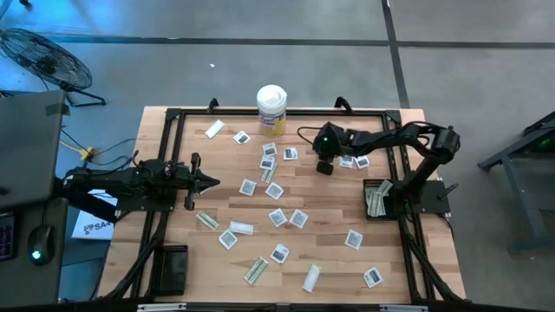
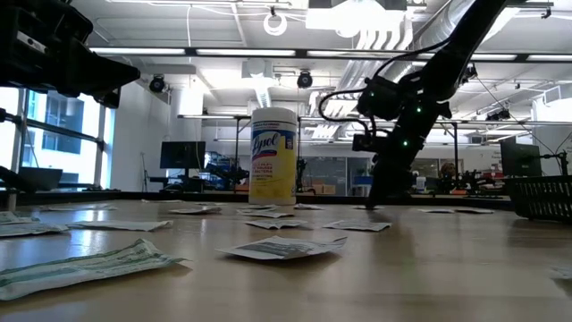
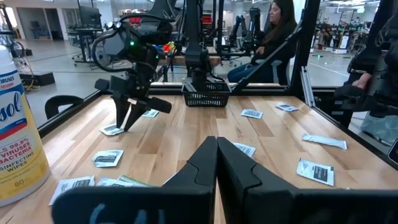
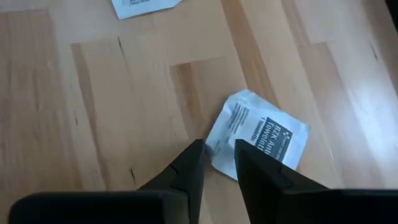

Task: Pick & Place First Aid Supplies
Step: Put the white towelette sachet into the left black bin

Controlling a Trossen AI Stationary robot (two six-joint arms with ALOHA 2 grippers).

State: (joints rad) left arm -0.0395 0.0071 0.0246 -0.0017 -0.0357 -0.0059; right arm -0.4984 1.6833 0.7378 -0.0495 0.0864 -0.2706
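A square white sachet (image 4: 258,140) lies flat on the worktop (image 1: 329,251) directly under the right gripper (image 4: 217,155), whose fingers stand slightly apart with their tips over the sachet's near edge, holding nothing. In the high view this gripper (image 1: 323,165) sits toward one o'clock from the worktop's centre, with the canister (image 1: 271,109) near twelve. More sachets and oblong wrappers are scattered across the boards, thickest from centre to six o'clock. A dark basket (image 1: 375,198) with packets inside stands at three o'clock. The left gripper (image 1: 206,181) waits at nine o'clock, clenched and empty.
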